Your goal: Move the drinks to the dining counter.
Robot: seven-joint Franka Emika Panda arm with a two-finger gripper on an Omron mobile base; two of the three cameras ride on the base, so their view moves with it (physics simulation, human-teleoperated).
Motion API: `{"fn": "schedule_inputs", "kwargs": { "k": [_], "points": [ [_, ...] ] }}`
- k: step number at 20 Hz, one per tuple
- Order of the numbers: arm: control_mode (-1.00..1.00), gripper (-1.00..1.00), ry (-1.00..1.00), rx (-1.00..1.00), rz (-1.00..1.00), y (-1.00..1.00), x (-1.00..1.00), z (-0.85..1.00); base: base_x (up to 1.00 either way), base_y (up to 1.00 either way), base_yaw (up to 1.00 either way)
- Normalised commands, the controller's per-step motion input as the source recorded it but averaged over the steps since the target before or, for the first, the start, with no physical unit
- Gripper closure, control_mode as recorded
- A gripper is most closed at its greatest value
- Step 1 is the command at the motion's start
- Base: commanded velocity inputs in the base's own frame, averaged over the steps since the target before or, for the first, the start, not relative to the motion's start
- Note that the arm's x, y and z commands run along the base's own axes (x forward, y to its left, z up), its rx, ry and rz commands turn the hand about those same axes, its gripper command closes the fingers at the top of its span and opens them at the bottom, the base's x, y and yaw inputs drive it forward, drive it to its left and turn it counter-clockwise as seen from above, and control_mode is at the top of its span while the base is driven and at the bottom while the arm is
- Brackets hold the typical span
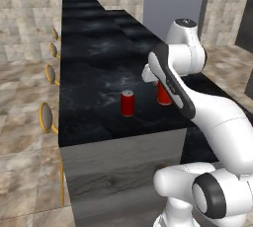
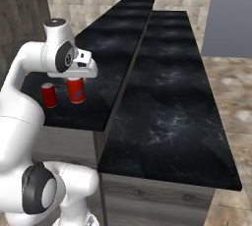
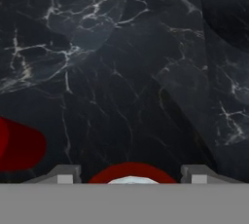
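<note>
Near the front edge of the black veined surface [image 1: 99, 63], on its raised level, one red can stands upright, with another upright and apart from it. The hand [image 3: 130, 177] hangs directly over one can [image 2: 76, 90], whose silvery top shows between the two fingertips [image 3: 66, 174]; the jaws stand wide on either side of it, and whether they touch it cannot be told. The other can [image 1: 127, 103] stands just beside, nearer the outer long edge with the stools [image 1: 46, 117].
</note>
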Motion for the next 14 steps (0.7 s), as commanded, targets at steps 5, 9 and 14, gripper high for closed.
{"fn": "schedule_inputs", "kwargs": {
  "k": [5, 9, 14],
  "points": [
    [-1.00, 1.00, -0.03, 0.00, 0.00, 0.00, 0.00, -0.16, 0.00, 0.00, 0.00],
    [-1.00, 1.00, -0.04, 0.00, 0.00, 0.00, 0.00, -0.17, 0.00, 0.00, 0.00],
    [-1.00, 1.00, -0.05, 0.00, 0.00, 0.00, 0.00, -0.15, 0.00, 0.00, 0.00]
  ]
}}
